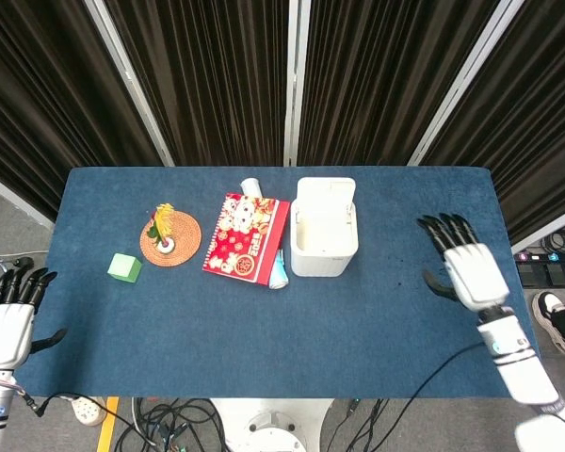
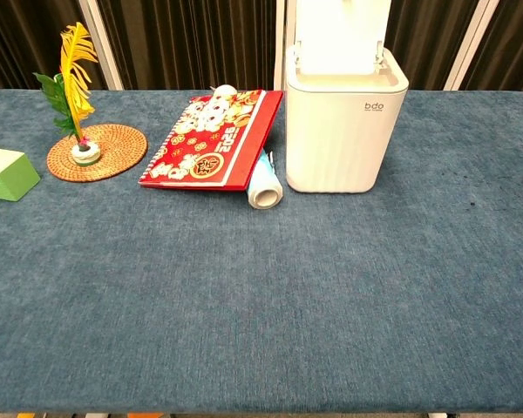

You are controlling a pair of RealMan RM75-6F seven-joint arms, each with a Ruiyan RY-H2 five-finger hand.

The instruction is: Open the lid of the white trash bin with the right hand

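Observation:
The white trash bin stands at the table's middle back. Its lid is swung up and stands upright at the rear rim, so the bin's inside shows from above. My right hand hovers well to the right of the bin near the table's right edge, fingers spread, holding nothing. My left hand is off the table's front-left corner, fingers apart and empty. Neither hand appears in the chest view.
A red booklet leans on a white roll just left of the bin. Further left are a woven coaster with a yellow flower ornament and a green block. The roll's far end sticks out behind the booklet.

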